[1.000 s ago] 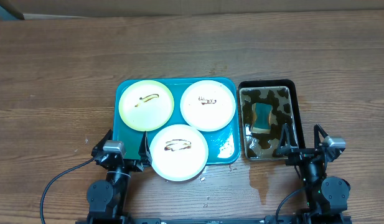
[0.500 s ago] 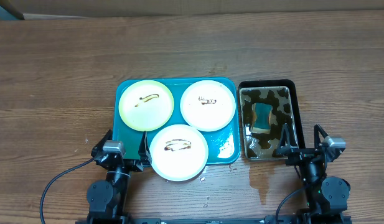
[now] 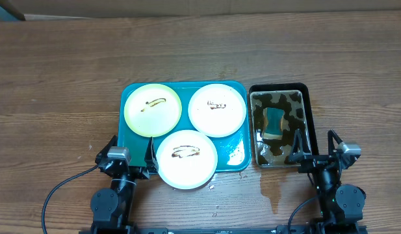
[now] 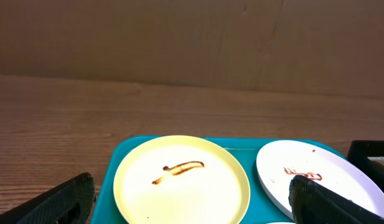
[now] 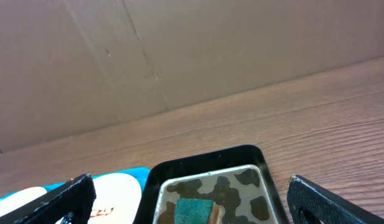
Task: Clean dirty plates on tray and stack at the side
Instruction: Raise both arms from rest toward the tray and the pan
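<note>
Overhead, I log: tray (image 3: 130,144) holding yellow-green plate (image 3: 153,110), far white plate (image 3: 217,110), near white plate (image 3: 186,159), all sauce-streaked; black pan (image 3: 279,86) beside it; left gripper (image 3: 130,155), right gripper (image 3: 314,151) both spread wide, holding nothing.

The left arm (image 3: 111,198) and right arm (image 3: 344,198) are black, with round joint housings, silver-grey wrist blocks (image 3: 117,153), looping black cables (image 3: 56,192) and black fingers (image 4: 62,199).

Plates (image 3: 186,158) crowd tray (image 3: 234,155), black pan (image 3: 279,86) just beside it, table (image 3: 200,45) open beyond
</note>
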Controlling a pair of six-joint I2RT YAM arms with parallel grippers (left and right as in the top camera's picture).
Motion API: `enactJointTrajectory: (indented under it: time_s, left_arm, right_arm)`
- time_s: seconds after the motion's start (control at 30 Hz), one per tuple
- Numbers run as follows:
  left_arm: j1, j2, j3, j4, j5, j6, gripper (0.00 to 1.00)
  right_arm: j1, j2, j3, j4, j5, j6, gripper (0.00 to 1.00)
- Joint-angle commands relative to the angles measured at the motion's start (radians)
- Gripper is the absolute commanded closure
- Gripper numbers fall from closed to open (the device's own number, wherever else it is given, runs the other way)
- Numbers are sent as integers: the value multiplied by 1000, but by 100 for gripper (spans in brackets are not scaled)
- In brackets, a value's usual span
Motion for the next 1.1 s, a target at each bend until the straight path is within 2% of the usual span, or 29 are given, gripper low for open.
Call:
enactJointTrajectory:
  time_s: [0.0,0.5,0.67,0.77,0.9,0.97,1.07]
  left_arm:
    - [-6,-7,-3,-3,-13,15,0]
    - [-6,-7,-3,-3,-10,15,0]
    - [-5,-7,-3,-3,-10,14,0]
    - [-5,-7,0,-8,-14,15,0]
    - [-5,-3,43,-95,-17,14,0]
    - [-5,28,116,-217,-61,14,0]
    - [-5,88,208,-312,-68,14,0]
  right_arm:
    - [-4,-9,-10,6,-5,-3,0]
    - [-3,-9,-10,6,-22,2,0]
    - [-3,-9,-8,4,-31,49,0]
    - [-4,-9,13,-40,-30,49,0]
    - [-4,-2,67,-161,-27,49,0]
    - [-4,20,117,-233,-27,49,0]
    - [-4,60,176,-287,-28,50,0]
